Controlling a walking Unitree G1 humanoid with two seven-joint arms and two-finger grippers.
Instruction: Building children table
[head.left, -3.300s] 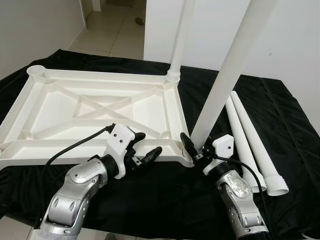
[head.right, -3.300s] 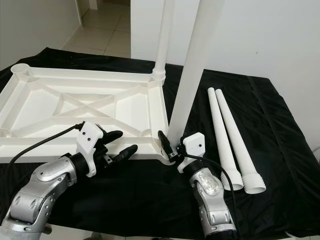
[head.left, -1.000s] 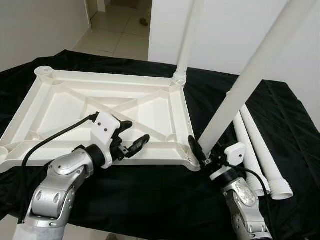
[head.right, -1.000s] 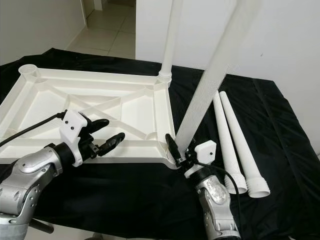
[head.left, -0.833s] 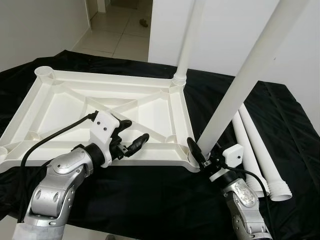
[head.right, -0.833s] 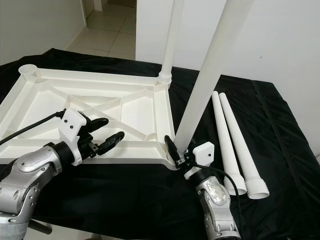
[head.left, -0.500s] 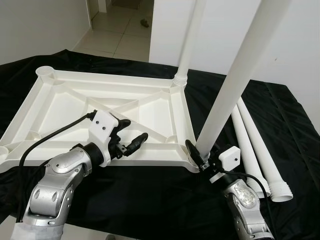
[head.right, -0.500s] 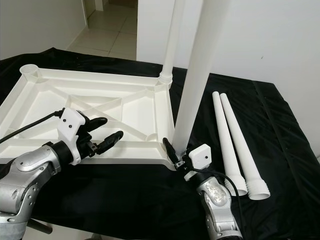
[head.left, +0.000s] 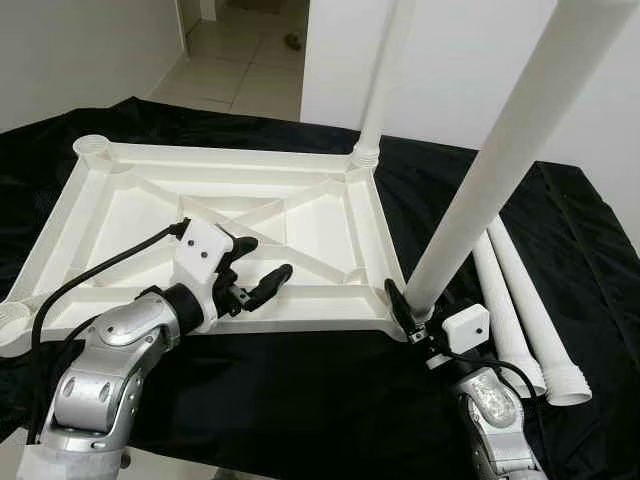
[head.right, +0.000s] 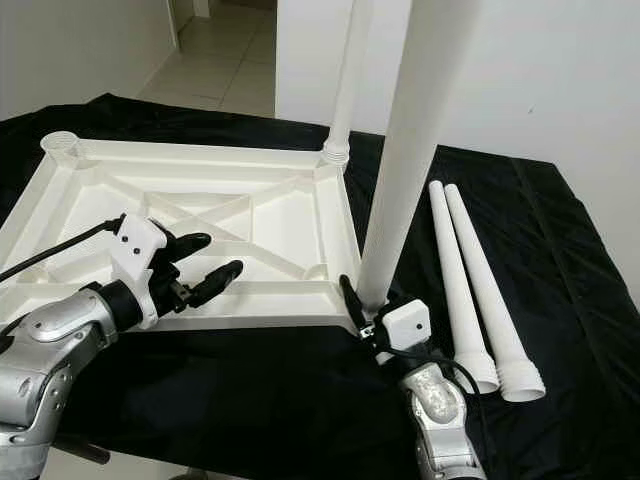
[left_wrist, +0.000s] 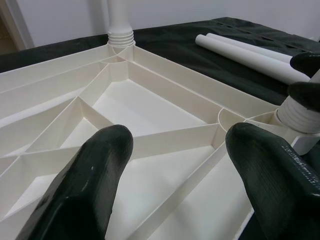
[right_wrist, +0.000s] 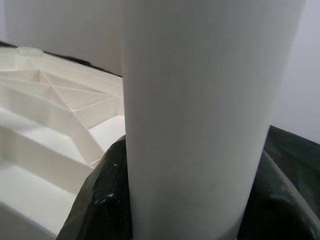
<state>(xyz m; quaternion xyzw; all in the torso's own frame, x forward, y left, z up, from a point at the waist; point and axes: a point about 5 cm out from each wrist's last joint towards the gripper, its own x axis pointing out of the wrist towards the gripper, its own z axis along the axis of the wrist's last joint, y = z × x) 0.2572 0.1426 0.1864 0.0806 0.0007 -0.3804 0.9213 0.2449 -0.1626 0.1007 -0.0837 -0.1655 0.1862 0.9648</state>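
White tabletop (head.left: 250, 215) lies upside down, ribs up, on your worktop (head.left: 300, 390), which is draped in black cloth. One leg (head.left: 385, 70) stands upright in the far right corner socket.

Right claw (head.left: 408, 315): at the near right corner, fingers closed around the base of a second leg (head.left: 500, 170). That leg's foot sits at the corner socket and it leans to the right in the left eye view. The right wrist view puts the leg (right_wrist: 200, 115) right up against the lens, a black finger (right_wrist: 102, 200) pressed on each side, with the tabletop's ribs beyond. You cannot tell there whether the foot is fully seated.

Left claw (head.left: 255, 270): over the near edge rail, fingers spread wide, holding nothing. The left wrist view looks between the two pads (left_wrist: 85, 185) across the ribbed underside to the standing leg, and shows the ringed collar (left_wrist: 297, 112) of the held leg at the corner, which the head views hide behind the right claw.

Two spare legs (head.right: 480, 290) lie side by side on the cloth, right of the tabletop, wide ends toward you.
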